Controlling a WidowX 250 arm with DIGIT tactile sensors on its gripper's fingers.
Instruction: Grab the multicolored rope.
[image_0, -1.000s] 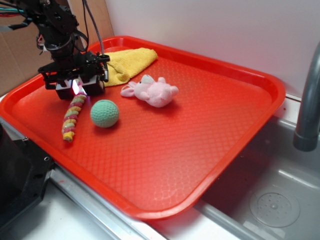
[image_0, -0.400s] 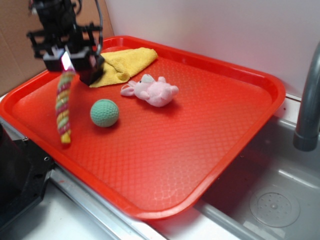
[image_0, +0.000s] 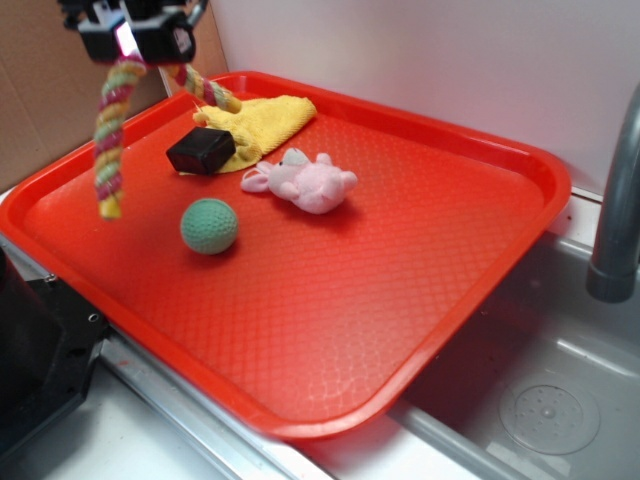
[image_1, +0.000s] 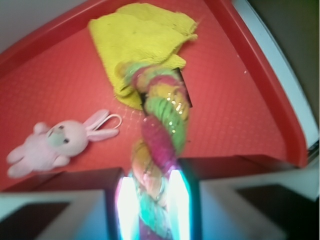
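Observation:
My gripper (image_0: 130, 42) is high above the tray's far left corner, shut on the multicolored rope (image_0: 108, 140). The rope's long end hangs free above the tray, and its short end (image_0: 208, 92) sticks out to the right. In the wrist view the pink, yellow and green rope (image_1: 162, 115) is clamped between the two lit fingers of my gripper (image_1: 150, 200) and dangles below them.
The red tray (image_0: 540, 170) holds a teal knitted ball (image_0: 210, 226), a pink plush bunny (image_0: 310, 182), a yellow cloth (image_0: 262, 122) and a small black box (image_0: 200, 150) at the cloth's edge. A grey faucet (image_0: 615, 200) and a sink are on the right.
My gripper has risen with the rope, which went from lying on the tray to hanging clear of it. The black box on the cloth's edge has come into view.

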